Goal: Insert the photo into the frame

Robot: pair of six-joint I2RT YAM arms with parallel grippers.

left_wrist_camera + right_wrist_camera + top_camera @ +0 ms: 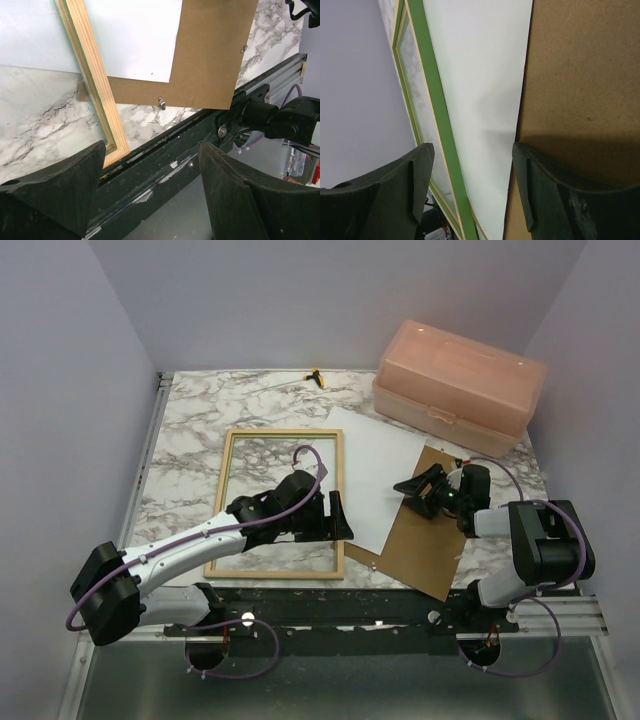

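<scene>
Lying flat on the counter (190,430), the frame (285,432) shows bare wood, long axis near-to-far. The photo (375,480) lies white side up just right of it, overlapping a brown panel (420,545). Left tool (336,524) and right tool (412,492) hang above, jaws apart, empty.

A pink translucent lidded box (460,387) sits upper right on the marble tabletop (190,430). A brown hardboard panel (422,540) lies lower right, and a small yellow-black object (317,375) rests top centre.
</scene>
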